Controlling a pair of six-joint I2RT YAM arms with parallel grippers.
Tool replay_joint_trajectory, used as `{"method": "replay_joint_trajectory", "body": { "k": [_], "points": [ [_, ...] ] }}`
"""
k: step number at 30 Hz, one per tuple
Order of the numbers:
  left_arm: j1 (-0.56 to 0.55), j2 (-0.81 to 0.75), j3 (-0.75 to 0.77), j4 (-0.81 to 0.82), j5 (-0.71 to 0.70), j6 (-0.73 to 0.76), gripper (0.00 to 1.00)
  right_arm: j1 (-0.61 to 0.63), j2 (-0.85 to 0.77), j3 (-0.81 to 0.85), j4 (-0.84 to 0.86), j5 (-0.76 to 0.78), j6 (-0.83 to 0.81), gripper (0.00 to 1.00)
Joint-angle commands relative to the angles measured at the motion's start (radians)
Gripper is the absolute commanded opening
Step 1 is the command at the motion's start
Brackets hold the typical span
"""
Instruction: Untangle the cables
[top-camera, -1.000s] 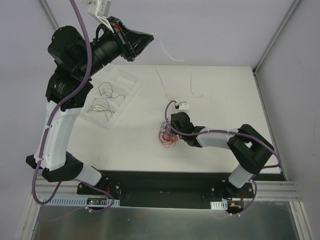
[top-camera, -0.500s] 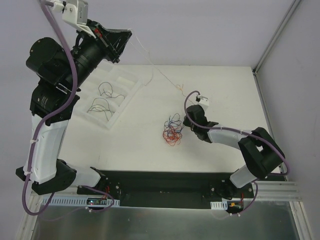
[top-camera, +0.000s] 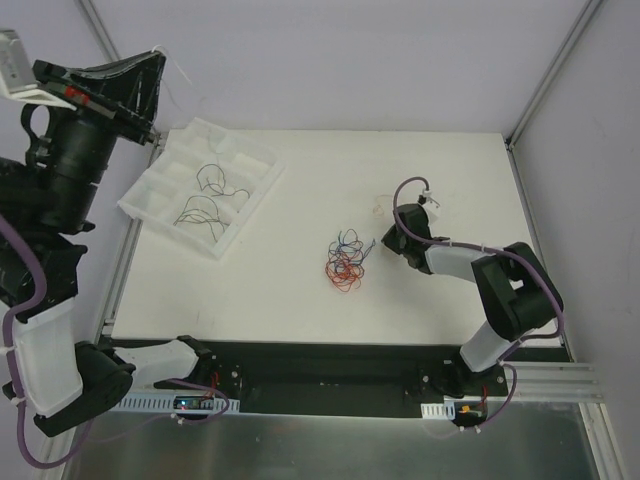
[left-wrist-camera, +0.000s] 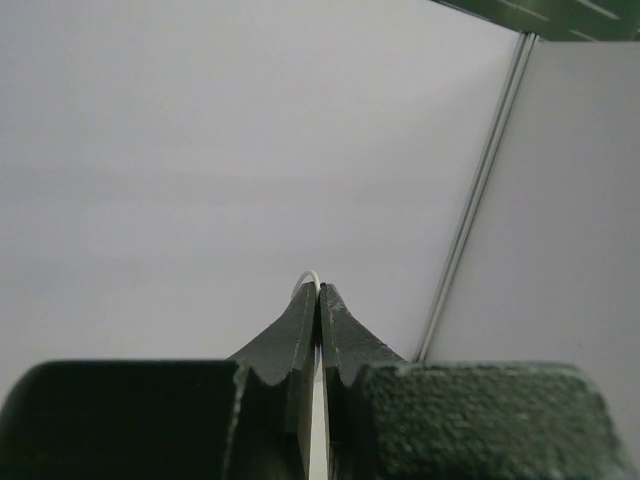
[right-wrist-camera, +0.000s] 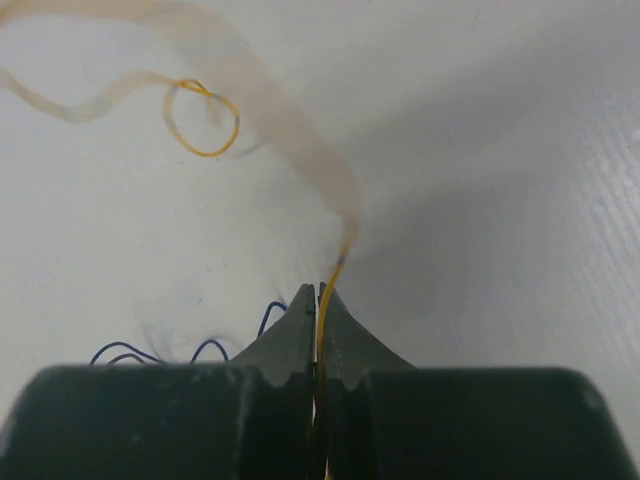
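The cables lie as a small tangle (top-camera: 345, 262) of red, orange, dark blue and black wires mid-table. My right gripper (top-camera: 386, 241) sits low just right of the tangle, shut on a thin yellow wire (right-wrist-camera: 322, 310). That wire runs up from the fingertips (right-wrist-camera: 305, 305) into a motion-blurred loop. Dark blue wire ends (right-wrist-camera: 120, 350) show beside the jaws. My left gripper (top-camera: 158, 58) is raised high at the far left, above the tray. It is shut on a thin white wire (left-wrist-camera: 305, 279) that pokes out at the tips.
A white compartment tray (top-camera: 137, 196) stands at the back left and holds several separated black wires (top-camera: 205, 210). The enclosure's frame posts and walls rise behind and to the right. The table's right edge is near the right arm.
The left arm has swung left and up, carrying the white wire off the table. The right gripper has moved to the right from the tangle and closed on the yellow wire.
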Motion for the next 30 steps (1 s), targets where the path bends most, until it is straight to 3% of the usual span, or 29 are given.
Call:
{"method": "replay_joint_trajectory", "body": {
  "k": [1,6,8,10,12,16,23,27,30],
  "points": [
    [0.011,-0.019,0.017,0.048,-0.043,0.038,0.00,-0.062,0.029,0.017,-0.014,-0.062,0.084,0.02],
    [0.011,-0.059,-0.062,0.048,-0.007,0.003,0.00,-0.042,0.021,0.076,-0.024,-0.104,-0.035,0.09],
    [0.011,-0.084,-0.130,0.048,-0.001,-0.006,0.00,-0.019,-0.016,0.115,-0.111,-0.092,-0.089,0.13],
    [0.011,-0.114,-0.206,0.048,-0.001,-0.014,0.00,0.011,-0.063,0.152,-0.228,-0.069,-0.150,0.22],
    [0.011,-0.136,-0.278,0.048,-0.003,-0.016,0.00,0.044,-0.103,0.191,-0.320,-0.052,-0.203,0.40],
    [0.011,-0.166,-0.413,0.048,-0.015,-0.013,0.00,0.135,-0.169,0.227,-0.367,-0.022,-0.286,0.65],
    [0.011,-0.223,-0.656,0.036,-0.064,-0.022,0.00,0.315,-0.047,0.351,-0.215,-0.153,-0.353,0.69],
    [0.011,-0.243,-0.757,0.013,-0.096,-0.033,0.00,0.318,0.094,0.405,-0.127,-0.304,-0.278,0.65],
    [0.011,-0.252,-0.825,0.008,-0.105,-0.049,0.00,0.305,0.173,0.440,-0.124,-0.330,-0.252,0.61]
  ]
}}
